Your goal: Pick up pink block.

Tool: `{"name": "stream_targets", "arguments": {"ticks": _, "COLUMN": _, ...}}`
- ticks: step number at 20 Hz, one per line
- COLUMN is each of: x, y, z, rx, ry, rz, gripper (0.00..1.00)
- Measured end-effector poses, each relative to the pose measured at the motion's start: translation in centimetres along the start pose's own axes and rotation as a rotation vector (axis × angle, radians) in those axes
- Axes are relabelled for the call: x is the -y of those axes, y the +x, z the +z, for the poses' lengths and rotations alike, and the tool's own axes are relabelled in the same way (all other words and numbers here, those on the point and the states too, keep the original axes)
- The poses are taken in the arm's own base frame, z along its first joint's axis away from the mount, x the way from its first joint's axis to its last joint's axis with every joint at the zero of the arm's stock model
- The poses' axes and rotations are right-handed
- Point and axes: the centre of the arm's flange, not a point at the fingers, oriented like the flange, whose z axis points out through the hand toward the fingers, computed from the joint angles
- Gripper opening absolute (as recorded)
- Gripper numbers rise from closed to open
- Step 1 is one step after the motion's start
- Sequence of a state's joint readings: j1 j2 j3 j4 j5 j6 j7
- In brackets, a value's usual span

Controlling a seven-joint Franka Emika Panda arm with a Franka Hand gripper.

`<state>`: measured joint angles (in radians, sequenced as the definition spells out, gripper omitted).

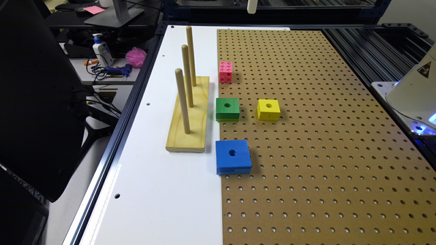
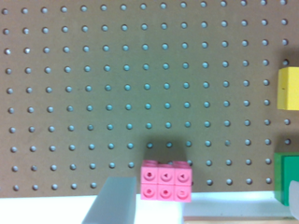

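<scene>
The pink block [image 1: 226,71] is a small oblong block of snap-together cubes with round dimples. It stands on the brown pegboard [image 1: 306,136] near that board's edge with the white board, beyond the green block. In the wrist view the pink block [image 2: 166,181] lies far below my gripper [image 2: 203,196], between the lines of the two fingers. One grey finger [image 2: 112,200] shows beside it and the other fingertip [image 2: 294,198] at the frame's edge, wide apart, so the gripper is open and empty. A white part of the gripper [image 1: 251,6] hangs high over the table's far end.
A green block [image 1: 227,109], a yellow block [image 1: 268,109] and a blue block [image 1: 233,157] lie on the pegboard. A wooden base with three upright pegs [image 1: 189,112] stands on the white board [image 1: 153,190] beside them. The robot base [image 1: 415,92] is at the exterior view's right.
</scene>
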<state>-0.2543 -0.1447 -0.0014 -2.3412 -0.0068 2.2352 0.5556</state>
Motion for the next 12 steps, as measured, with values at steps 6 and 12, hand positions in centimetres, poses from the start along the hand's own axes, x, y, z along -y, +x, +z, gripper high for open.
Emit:
{"name": "stream_targets", "arguments": {"ticks": 6, "x": -1.4, "y": 0.9, "z": -0.1, "rx": -0.002, "ry": 0.0, "rz": 0.0, "gripper": 1.0}}
{"name": "stream_targets", "arguments": {"ticks": 12, "x": -1.0, "y": 1.7, "z": 4.0, "rx": 0.015, "ry": -0.01, "rz": 0.0, "gripper": 1.0}}
